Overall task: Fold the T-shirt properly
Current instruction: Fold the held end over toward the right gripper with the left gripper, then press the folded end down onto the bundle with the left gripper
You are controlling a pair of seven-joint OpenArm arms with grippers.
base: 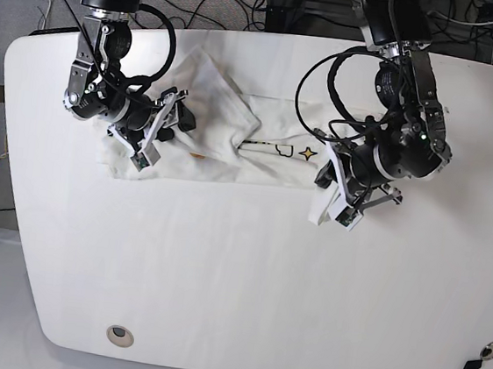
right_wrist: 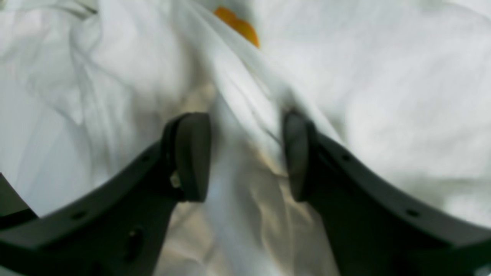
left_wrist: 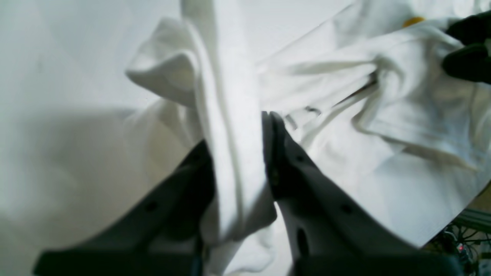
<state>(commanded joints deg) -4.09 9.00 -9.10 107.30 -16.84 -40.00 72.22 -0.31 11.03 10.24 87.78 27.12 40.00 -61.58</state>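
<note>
The white T-shirt (base: 231, 161) lies crumpled across the far half of the table (base: 245, 281), with a small star print showing near its middle. My left gripper (base: 331, 198) is at the shirt's right end. In the left wrist view my left gripper (left_wrist: 238, 134) is shut on a bunched band of the T-shirt (left_wrist: 383, 126). My right gripper (base: 172, 124) is at the shirt's left end. Its view shows my right gripper (right_wrist: 245, 153) open, straddling a raised ridge of the T-shirt (right_wrist: 383, 96) that brushes the right pad (right_wrist: 297, 153). An orange print patch (right_wrist: 239, 27) lies beyond it.
Cables (base: 248, 0) and equipment crowd the floor behind the table's far edge. Round grommets sit near the front left (base: 120, 336) and front right (base: 489, 349) corners. Wiring and a frame (left_wrist: 468, 237) show past the table edge in the left wrist view.
</note>
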